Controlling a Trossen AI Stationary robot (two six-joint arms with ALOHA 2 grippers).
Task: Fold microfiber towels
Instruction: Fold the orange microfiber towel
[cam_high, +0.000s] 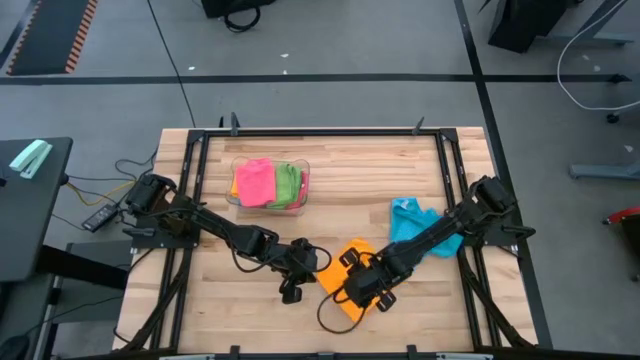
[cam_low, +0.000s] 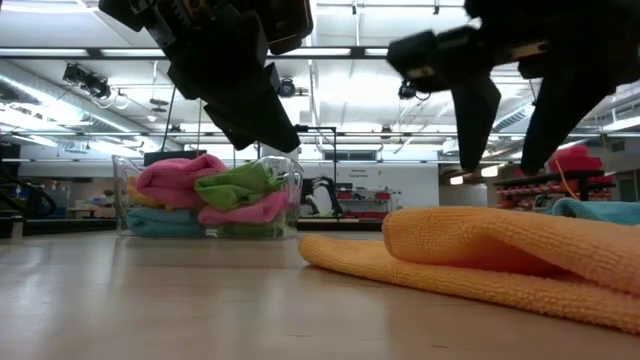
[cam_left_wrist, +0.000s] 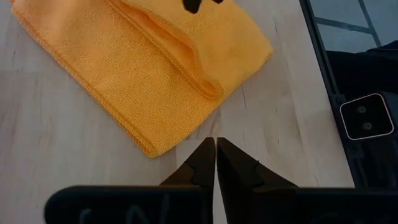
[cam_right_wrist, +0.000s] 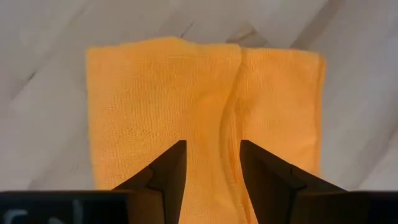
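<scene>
Right pincer (cam_right_wrist: 211, 163): fingers parted above the orange towel (cam_right_wrist: 205, 112), gripping nothing.
Left pincer (cam_left_wrist: 215, 160): fingers pressed together, empty, just beside the towel's edge.
Orange towel: folded, flat on the desk (cam_high: 420, 300).
Blue towel (cam_high: 412, 222): crumpled near the right arm.
Clear bin (cam_low: 290, 170): holds pink and green towels.

Orange towel (cam_high: 352, 262); blue towel (cam_high: 412, 222); pink towel (cam_high: 254, 181).
</scene>
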